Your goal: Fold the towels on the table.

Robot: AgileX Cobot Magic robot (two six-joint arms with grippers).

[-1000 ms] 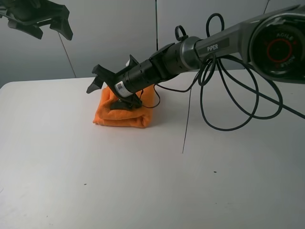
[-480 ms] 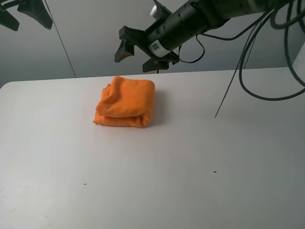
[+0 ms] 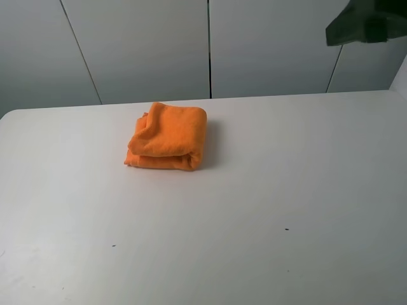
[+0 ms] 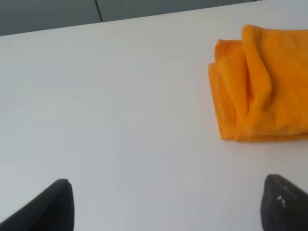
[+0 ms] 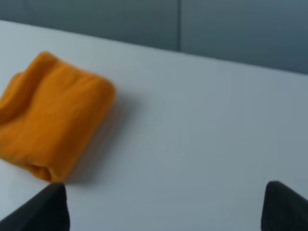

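The orange towel (image 3: 166,136) lies folded in a thick, compact bundle on the white table (image 3: 267,190), toward the back left of centre. Its white label is hidden. In the left wrist view, my left gripper (image 4: 168,207) is open and empty, its fingertips (image 4: 53,207) wide apart above bare table, with the towel (image 4: 262,101) off to one side and apart from it. In the right wrist view, my right gripper (image 5: 163,209) is open and empty, high above the table, with the towel (image 5: 53,115) ahead and apart from it. Only a dark part of the right arm (image 3: 365,24) shows at the top right of the high view.
Grey wall panels (image 3: 146,51) stand behind the table's far edge. A few tiny dark specks (image 3: 286,229) mark the tabletop in front of the towel.
My right gripper has let go of the towel and risen away to the upper right, almost out of the high view. The left gripper has left the top left. The towel stays folded.
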